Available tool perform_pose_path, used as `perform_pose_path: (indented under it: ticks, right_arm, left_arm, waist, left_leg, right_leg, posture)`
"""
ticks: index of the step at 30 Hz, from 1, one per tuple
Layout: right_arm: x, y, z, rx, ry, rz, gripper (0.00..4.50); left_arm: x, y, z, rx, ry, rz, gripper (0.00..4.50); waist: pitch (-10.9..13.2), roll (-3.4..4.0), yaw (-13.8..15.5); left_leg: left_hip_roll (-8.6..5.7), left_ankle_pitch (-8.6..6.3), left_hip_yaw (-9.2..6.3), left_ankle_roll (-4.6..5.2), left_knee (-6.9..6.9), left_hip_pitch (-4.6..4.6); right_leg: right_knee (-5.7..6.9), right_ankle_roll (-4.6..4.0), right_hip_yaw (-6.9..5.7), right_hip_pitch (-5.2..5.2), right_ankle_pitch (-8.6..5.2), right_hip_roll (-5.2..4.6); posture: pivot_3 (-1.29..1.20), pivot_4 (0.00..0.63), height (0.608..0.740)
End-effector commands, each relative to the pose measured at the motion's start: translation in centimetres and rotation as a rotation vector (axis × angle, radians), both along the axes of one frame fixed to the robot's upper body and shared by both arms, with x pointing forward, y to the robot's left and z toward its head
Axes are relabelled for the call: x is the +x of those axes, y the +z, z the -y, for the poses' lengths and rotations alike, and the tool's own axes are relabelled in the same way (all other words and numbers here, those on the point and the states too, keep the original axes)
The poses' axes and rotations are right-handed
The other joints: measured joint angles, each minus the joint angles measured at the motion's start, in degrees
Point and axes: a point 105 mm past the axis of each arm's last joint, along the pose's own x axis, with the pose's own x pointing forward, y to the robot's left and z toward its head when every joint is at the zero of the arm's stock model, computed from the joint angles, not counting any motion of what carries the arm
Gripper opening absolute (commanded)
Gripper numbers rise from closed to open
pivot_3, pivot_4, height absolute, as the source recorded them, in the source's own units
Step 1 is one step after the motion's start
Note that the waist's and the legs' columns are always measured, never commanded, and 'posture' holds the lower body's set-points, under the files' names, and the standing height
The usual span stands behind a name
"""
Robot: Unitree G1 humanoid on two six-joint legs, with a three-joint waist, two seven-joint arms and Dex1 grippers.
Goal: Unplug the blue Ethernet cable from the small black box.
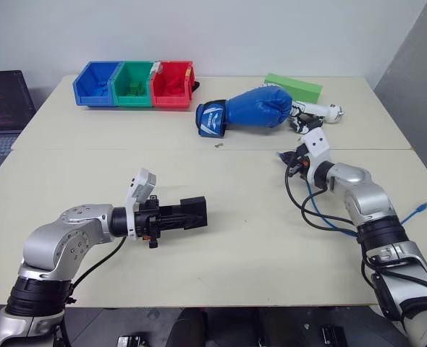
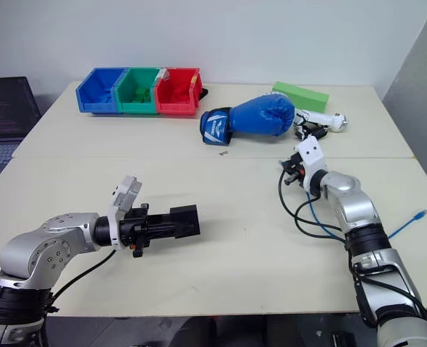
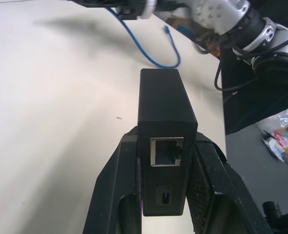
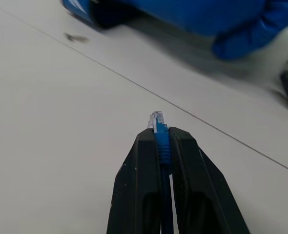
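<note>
Worktop [image 1: 221, 267] carries everything, pale and mostly bare in the middle. Blue boxing glove [image 1: 260, 108] lies at the far side, near the right arm's reach; not part of the job.

Small black box [image 1: 193, 213] sits in the left tool [image 1: 192, 214], clamped between both fingers [image 3: 115, 195], held above the worktop at the near left. Its long axis runs roughly level, pointing toward the robot's right. Left wrist view shows the box's Ethernet socket empty, nothing plugged in it.

Blue Ethernet cable [image 1: 322, 213] is with the other arm: right tool [image 4: 157, 137] is pinched shut on the cable just behind the clear plug [image 4: 157, 118], plug tip sticking out past the fingertips. Rest of the cable trails back along the right forearm in a loop on the worktop, its other end [image 1: 420, 210] lying loose near the right edge.

Key relation: plug and box are well apart, box at the left, plug off to the far right near the glove, open worktop between. Judged from that, the unplugging looks done; what's left is probably just setting things down. Right arm is the nearer one to any spot for the cable.
</note>
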Motion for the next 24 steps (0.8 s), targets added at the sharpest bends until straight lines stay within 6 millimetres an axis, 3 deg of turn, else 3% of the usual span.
perform_pose_path:
  ticks: [1, 5, 11, 14, 15, 17, 20, 24]
  right_arm:
    - [0.4, 0.1, 0.7, -0.009, -0.021, 0.035, 0.84]
    - [-0.1, 0.1, 1.2, 0.059, -0.014, 0.004, 1.80]
    - [-1.9, 2.8, 1.3, 0.033, 0.124, 0.047, 3.25]
    - [-3.7, 5.0, 0.2, 0.036, 0.268, 0.092, 3.87]
    - [-5.2, 6.3, -1.3, 0.042, 0.382, 0.107, 4.14]
    - [-7.5, 7.6, -3.5, 0.040, 0.528, 0.111, 4.23]
    - [-10.3, 8.5, -6.9, 0.064, 0.692, 0.070, 4.23]
    - [-12.4, 8.9, -10.1, 0.048, 0.824, 0.053, 4.23]
  left_arm:
    - [0.2, 0.6, 0.3, 0.014, 0.013, 0.067, 0.80]
    - [1.9, 0.5, -0.4, 0.029, 0.131, 0.127, 0.80]
    - [5.1, 0.7, -2.1, 0.056, 0.365, 0.261, 0.80]
    - [6.5, 0.2, -3.7, 0.102, 0.509, 0.350, 0.80]
    - [7.5, 0.0, -4.9, 0.119, 0.623, 0.396, 0.80]
    - [8.6, -0.4, -6.6, 0.139, 0.769, 0.450, 0.80]
    - [9.4, -1.7, -8.4, 0.188, 0.915, 0.510, 0.80]
    - [9.7, -3.2, -10.0, 0.217, 1.048, 0.557, 0.80]
  waist:
    - [0.0, 0.00, -0.1]
    - [0.0, 0.01, -0.1]
    - [0.0, 0.02, 0.1]
    - [0.0, 0.02, 0.1]
    - [0.0, 0.02, 0.1]
    - [0.0, 0.02, 0.0]
    - [0.0, 0.01, -0.1]
    - [0.0, -0.01, 0.2]
  left_leg:
    - [0.00, 0.00, 0.03, 0.00, -0.02, 0.00]
    - [0.02, -0.01, 0.05, 0.01, 0.01, 0.01]
    - [-0.01, -0.11, 0.00, 0.20, 0.05, 0.03]
    - [-0.03, -0.11, 0.01, 0.20, 0.05, 0.03]
    - [-0.01, -0.11, -0.01, 0.20, 0.05, 0.02]
    - [0.00, -0.12, -0.01, 0.21, 0.03, 0.03]
    - [0.05, -0.12, -0.04, 0.21, 0.05, 0.06]
    - [0.06, -0.12, -0.19, 0.21, 0.10, 0.04]
  right_leg:
    - [-0.02, 0.00, 0.02, -0.01, 0.00, 0.00]
    - [-0.01, 0.00, 0.03, 0.01, 0.00, -0.01]
    - [0.08, 0.00, 0.00, 0.02, 0.00, -0.01]
    - [0.06, 0.00, 0.00, 0.02, 0.00, -0.04]
    - [0.04, 0.00, -0.02, 0.03, 0.00, -0.03]
    - [0.04, 0.00, -0.01, 0.02, 0.00, -0.04]
    - [0.06, 0.00, -0.01, 0.03, 0.01, -0.06]
    - [0.08, -0.01, -0.06, 0.06, 0.01, -0.10]
  posture:
    - [0.00, 0.150, 0.740]
    - [0.00, 0.150, 0.740]
    - [0.00, 0.150, 0.740]
    - [0.00, 0.150, 0.740]
    - [0.00, 0.150, 0.740]
    - [0.00, 0.150, 0.740]
    - [0.00, 0.150, 0.740]
    - [0.00, 0.150, 0.740]
